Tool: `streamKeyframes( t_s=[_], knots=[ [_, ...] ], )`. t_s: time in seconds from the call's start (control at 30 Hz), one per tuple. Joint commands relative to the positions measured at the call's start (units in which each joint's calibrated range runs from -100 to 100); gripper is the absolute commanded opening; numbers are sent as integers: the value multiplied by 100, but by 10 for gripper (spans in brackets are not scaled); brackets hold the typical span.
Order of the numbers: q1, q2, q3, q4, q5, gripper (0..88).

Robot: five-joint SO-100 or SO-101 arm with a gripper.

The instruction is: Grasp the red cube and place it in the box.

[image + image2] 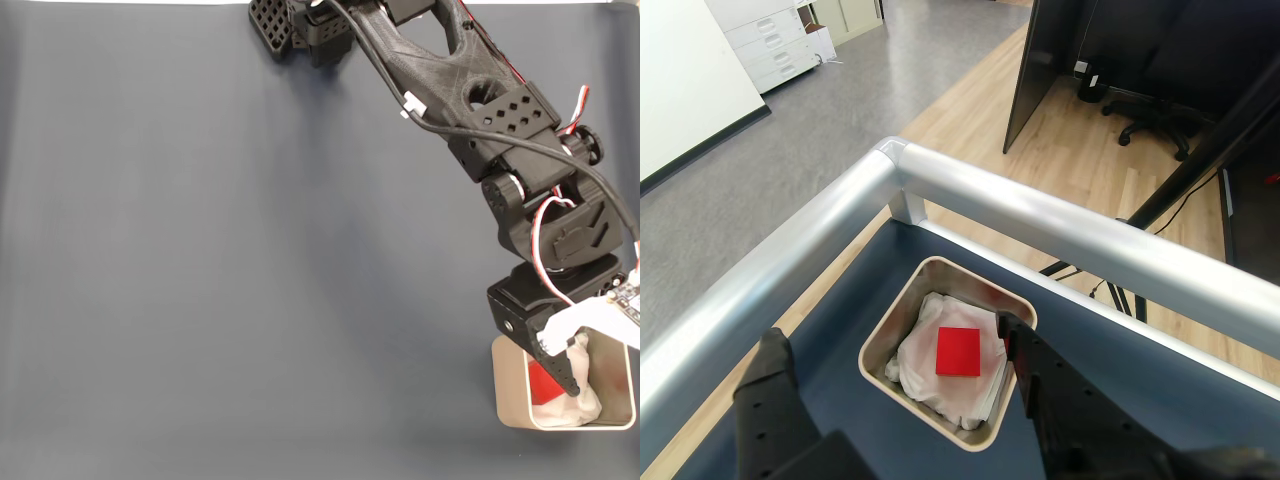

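A black robot arm is reaching across a dark blue-grey tabletop [200, 280] to its lower right corner in the fixed view. The gripper [890, 350] is hovering over the beige box [883, 325] with its two fingers spread apart, clasping nothing. The red cube [959, 351] is lying on the white lining inside the box, apart from both fingers. In the wrist view, a silver rail [1040, 215] is running just beyond the box, bounding the table. The tabletop's left side is lying open.

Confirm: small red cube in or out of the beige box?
In. The small red cube lies on white lining inside the beige rounded box, gripper open.
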State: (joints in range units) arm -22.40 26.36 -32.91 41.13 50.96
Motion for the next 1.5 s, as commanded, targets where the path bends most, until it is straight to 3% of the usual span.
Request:
streamKeyframes(
  t_s=[0.0,0.63,0.73,1.0,1.47],
  knots=[
    [81,-45,-322,-105,63,460],
    [95,-79,-140,-72,137,428],
    [95,-79,-130,-15,215,359],
    [103,-166,-112,158,332,8],
    [607,-1189,937,-97,215,0]
  ],
)
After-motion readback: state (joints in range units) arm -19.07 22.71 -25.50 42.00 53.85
